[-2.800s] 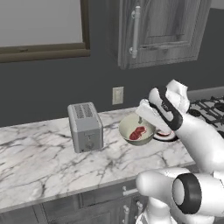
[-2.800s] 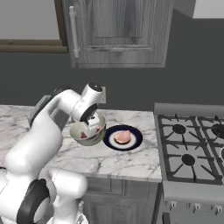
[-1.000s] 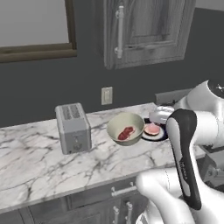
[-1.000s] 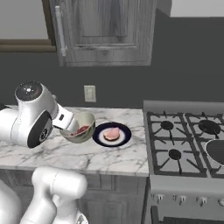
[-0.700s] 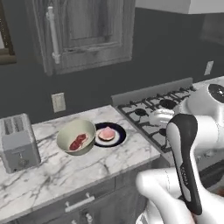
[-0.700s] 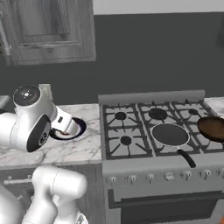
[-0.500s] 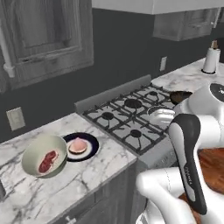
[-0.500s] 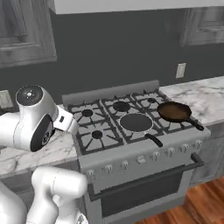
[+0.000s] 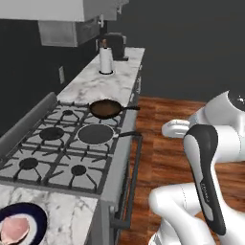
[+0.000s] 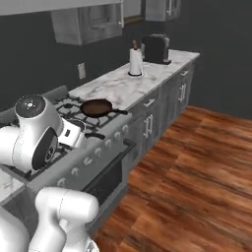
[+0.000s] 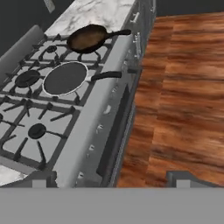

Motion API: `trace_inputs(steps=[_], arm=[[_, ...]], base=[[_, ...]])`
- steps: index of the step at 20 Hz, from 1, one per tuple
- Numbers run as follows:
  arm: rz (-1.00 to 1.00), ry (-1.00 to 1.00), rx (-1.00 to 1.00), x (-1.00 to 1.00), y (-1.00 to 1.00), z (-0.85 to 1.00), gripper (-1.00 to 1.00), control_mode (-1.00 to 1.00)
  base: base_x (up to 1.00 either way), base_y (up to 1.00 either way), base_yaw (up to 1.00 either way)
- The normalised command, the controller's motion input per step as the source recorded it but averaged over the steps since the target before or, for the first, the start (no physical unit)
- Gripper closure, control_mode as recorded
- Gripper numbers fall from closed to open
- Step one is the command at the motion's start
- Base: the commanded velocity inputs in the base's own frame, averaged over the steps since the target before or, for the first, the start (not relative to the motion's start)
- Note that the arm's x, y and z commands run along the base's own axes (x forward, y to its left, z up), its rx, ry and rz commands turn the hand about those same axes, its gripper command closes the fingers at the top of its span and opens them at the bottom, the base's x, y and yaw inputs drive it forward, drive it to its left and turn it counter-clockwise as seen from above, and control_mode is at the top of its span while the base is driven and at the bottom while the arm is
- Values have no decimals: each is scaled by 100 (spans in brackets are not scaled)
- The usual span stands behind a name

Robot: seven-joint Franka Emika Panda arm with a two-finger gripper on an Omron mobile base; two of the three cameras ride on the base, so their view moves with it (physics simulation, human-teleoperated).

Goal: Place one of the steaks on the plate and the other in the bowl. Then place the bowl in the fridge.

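End effector (image 11: 109,177) w/ both tips spread wide, nothing between them, hanging over the wood floor in front of the stove.

Plate (image 9: 28,215) sits at bottom-left corner of left base view, on the marble desk (image 9: 62,217) just left of the stove; pale pink steak (image 9: 13,229) lies on it.

Around: gas stove (image 9: 62,153) w/ black grates. A frying pan (image 9: 106,108) on the far burner, handle pointing toward the floor side; a flat dark griddle pan (image 9: 95,134) nearer, handle also sticking out over the stove front. Oven door bar handle (image 9: 132,177) runs along the front, knobs (image 10: 86,165) in a row above it. Past the stove, more marble desk w/ a paper towel roll (image 10: 136,61) upright & a dark toaster (image 10: 156,48) behind it by the wall. Grey cabinets (image 10: 93,22) overhead, wall outlet (image 10: 81,70) below them. Lower cabinets w/ silver handles (image 10: 149,125). Wood floor (image 10: 197,167) open to the right.

Both pan handles jut past the stove edge, near the end effector's side.
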Motion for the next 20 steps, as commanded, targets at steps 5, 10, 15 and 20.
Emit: trace_inputs(steps=[5,10,15,20], arm=[[0,0,0,0,0,0,-100,100],[0,0,0,0,0,0,-100,100],[0,0,0,0,0,0,-100,100],[0,0,0,0,0,0,-100,100]], base=[[0,0,-100],[0,-10,-97],[0,-1,-100],[0,0,-100]])
